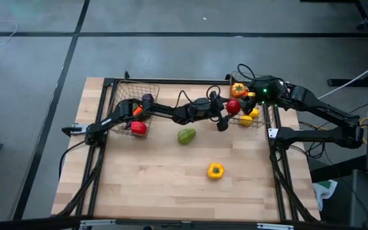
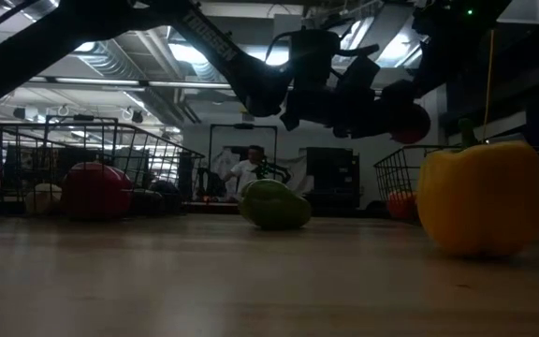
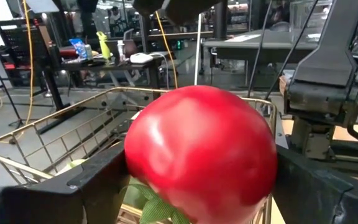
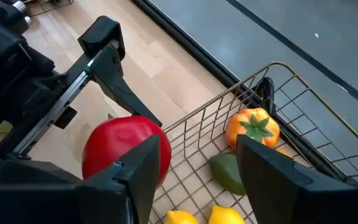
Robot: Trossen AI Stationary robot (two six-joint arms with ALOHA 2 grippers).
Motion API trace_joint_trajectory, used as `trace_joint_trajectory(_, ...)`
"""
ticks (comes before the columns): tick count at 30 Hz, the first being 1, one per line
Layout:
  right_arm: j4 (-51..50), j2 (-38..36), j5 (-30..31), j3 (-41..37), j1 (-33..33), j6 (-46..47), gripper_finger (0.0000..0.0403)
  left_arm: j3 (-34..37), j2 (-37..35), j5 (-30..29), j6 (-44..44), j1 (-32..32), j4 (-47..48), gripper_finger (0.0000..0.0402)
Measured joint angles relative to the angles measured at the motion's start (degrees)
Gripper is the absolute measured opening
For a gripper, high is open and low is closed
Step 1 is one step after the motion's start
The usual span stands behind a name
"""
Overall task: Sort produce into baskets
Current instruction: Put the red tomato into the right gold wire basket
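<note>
The room around the rig has a grey floor with dark seams; at counter level it shows ceiling ducts, strip lights and, far back, a person in a white top (image 2: 248, 170).

The pale wooden plank counter (image 1: 171, 185) sits inside a dark metal frame. Taking the right dark wire-mesh basket (image 1: 265, 121) as landmark: it stands at the counter's far right corner and holds an orange round pepper with a green stalk (image 4: 253, 127), a dark green piece (image 4: 227, 173) and two yellow lemons (image 4: 225, 216).

The left dark wire-mesh basket (image 1: 123, 96) stands well apart from it, at the far left corner, with red, orange and purple pieces inside.

The left arm stretches across from that side; its left hand (image 1: 229, 114) hangs at the landmark basket's near-left edge, its fingers set wide around a glossy red round pepper (image 3: 201, 152), held clear of the counter. The right hand (image 4: 191, 180) hovers over the same basket, fingers parted and gripping nothing.

A green avocado-like piece (image 1: 186, 135) lies on the planks, left of the landmark basket. A yellow bell pepper (image 1: 215, 170) lies nearer the front edge.
</note>
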State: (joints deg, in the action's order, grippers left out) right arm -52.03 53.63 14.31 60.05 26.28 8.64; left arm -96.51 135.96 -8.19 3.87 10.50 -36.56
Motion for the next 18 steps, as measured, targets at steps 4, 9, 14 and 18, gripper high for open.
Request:
trace_joint_trajectory(4,0.0,0.0,0.0,0.0,0.0,-2.5,0.0209,0.0,0.0,0.0,0.9,0.0,0.0,0.0331)
trace_joint_trajectory(9,0.0,0.0,-0.1,0.0,0.0,-2.9,0.0209,0.0,0.0,0.0,1.0,0.0,0.0,0.0331)
trace_joint_trajectory(14,0.0,0.0,-0.4,0.0,0.0,-2.9,0.0209,0.0,0.0,0.0,1.0,-0.2,0.0,0.0331)
trace_joint_trajectory(18,0.0,0.0,-0.4,0.0,0.0,-2.9,0.0209,0.0,0.0,0.1,1.3,-0.4,0.1,0.0331)
